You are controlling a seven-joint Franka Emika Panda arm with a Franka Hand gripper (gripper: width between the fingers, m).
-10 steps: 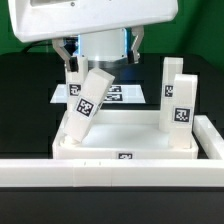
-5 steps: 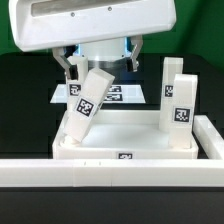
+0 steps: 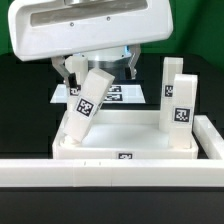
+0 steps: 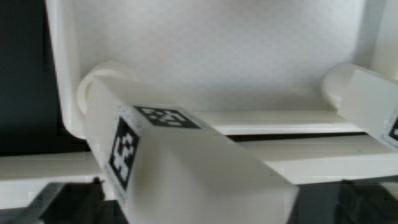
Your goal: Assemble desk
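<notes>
White plastic makes up every part in view. The tabletop (image 3: 125,140) lies upside-down on the black table (image 3: 25,100), directly below the end effector (image 3: 100,66). A tagged leg (image 3: 88,100) leans in the corner socket beneath the end effector, tilted with its top toward the fingers (image 3: 72,70); it is not seated upright. Two further legs (image 3: 177,98) stand upright at separate corners of the tabletop, well apart from the end effector. The fingers appear spread, one on each side of the tilted leg's top, with nothing pinched. In the wrist view the leaning leg (image 4: 187,150) fills the foreground. For the step to be done well, the leg should be gripped squarely on opposite flat faces, brought vertical over the socket, then pressed and turned without levering against the socket rim.
</notes>
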